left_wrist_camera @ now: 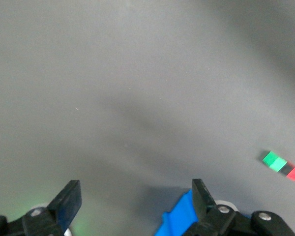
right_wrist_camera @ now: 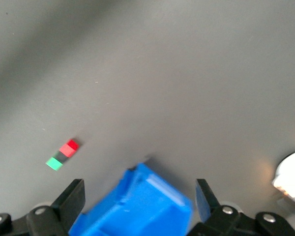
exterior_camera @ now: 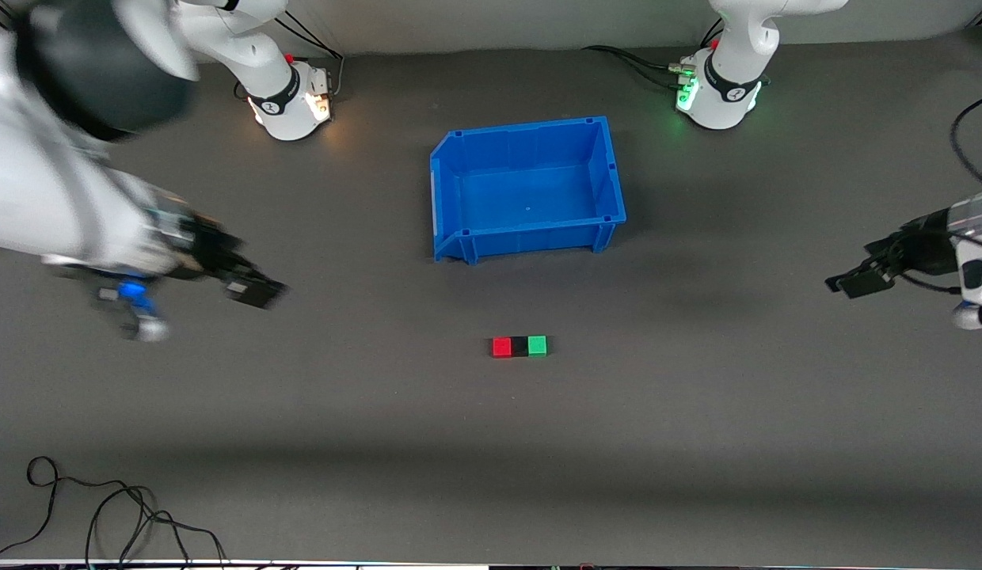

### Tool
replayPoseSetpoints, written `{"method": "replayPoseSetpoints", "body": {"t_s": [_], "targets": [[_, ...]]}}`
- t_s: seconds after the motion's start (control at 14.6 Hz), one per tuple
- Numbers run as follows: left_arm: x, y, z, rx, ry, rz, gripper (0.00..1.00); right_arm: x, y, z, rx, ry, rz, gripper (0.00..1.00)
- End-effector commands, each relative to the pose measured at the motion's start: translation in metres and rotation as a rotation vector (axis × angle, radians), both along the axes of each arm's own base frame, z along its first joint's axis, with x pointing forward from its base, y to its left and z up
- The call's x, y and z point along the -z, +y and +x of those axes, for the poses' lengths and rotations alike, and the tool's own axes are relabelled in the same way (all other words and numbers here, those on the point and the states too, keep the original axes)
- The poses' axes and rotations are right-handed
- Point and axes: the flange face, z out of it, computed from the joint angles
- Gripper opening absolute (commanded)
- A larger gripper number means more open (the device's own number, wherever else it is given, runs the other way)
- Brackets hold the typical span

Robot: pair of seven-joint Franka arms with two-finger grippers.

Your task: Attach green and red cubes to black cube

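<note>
Red cube (exterior_camera: 501, 347), black cube (exterior_camera: 519, 346), green cube (exterior_camera: 537, 345) touch in a row — left pincer (exterior_camera: 855, 281) and right pincer (exterior_camera: 253, 289) gape, well apart.

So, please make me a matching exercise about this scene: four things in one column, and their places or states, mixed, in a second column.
Things:
1. red cube
2. black cube
3. blue bin
4. left gripper

Places or states:
A. open, over the table at the left arm's end
B. in the middle of the row of three
C. end of the row toward the right arm's end of the table
D. farther from the front camera than the cubes, nothing in it

Pairs: 1-C, 2-B, 3-D, 4-A
</note>
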Motion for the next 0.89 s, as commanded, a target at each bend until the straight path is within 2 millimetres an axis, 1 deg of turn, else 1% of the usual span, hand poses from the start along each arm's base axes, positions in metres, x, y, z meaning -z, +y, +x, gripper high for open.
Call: {"method": "replayPoseSetpoints", "body": {"t_s": [0.0,0.07,0.14,0.21,0.27,0.41,0.48,0.55,0.69,0.76,0.82], "targets": [[-0.040,-0.002,-0.001,0.249,-0.036,0.039,1.00,-0.010,-0.058,-0.018,-0.234,-0.016,0.025,1.00],[-0.047,0.001,-0.006,0.309,-0.042,0.030,1.00,-0.006,-0.087,-0.020,-0.351,-0.022,0.030,1.00],[-0.056,0.001,-0.011,0.358,-0.060,0.024,1.00,-0.005,-0.110,-0.019,-0.453,-0.034,0.029,1.00],[-0.064,0.003,-0.017,0.391,-0.074,0.023,1.00,-0.004,-0.125,-0.016,-0.512,-0.055,0.029,0.99],[-0.066,0.001,-0.022,0.405,-0.074,0.021,1.00,0.005,-0.138,-0.010,-0.513,-0.080,0.018,1.00],[-0.081,-0.003,-0.029,0.419,-0.112,0.049,1.00,0.030,-0.147,-0.002,-0.501,-0.144,0.002,1.00],[-0.093,-0.005,-0.035,0.423,-0.141,0.061,1.00,0.031,-0.146,-0.005,-0.517,-0.178,-0.007,1.00],[-0.095,-0.006,-0.039,0.424,-0.164,0.065,1.00,0.036,-0.140,-0.006,-0.545,-0.191,-0.022,1.00],[-0.099,-0.019,-0.050,0.450,-0.208,0.081,1.00,0.035,-0.137,-0.008,-0.565,-0.186,-0.055,1.00],[-0.098,-0.026,-0.050,0.465,-0.205,0.086,1.00,0.035,-0.137,-0.008,-0.567,-0.183,-0.055,1.00],[-0.097,-0.039,-0.049,0.488,-0.205,0.089,1.00,0.035,-0.136,-0.008,-0.568,-0.183,-0.053,1.00]]}}
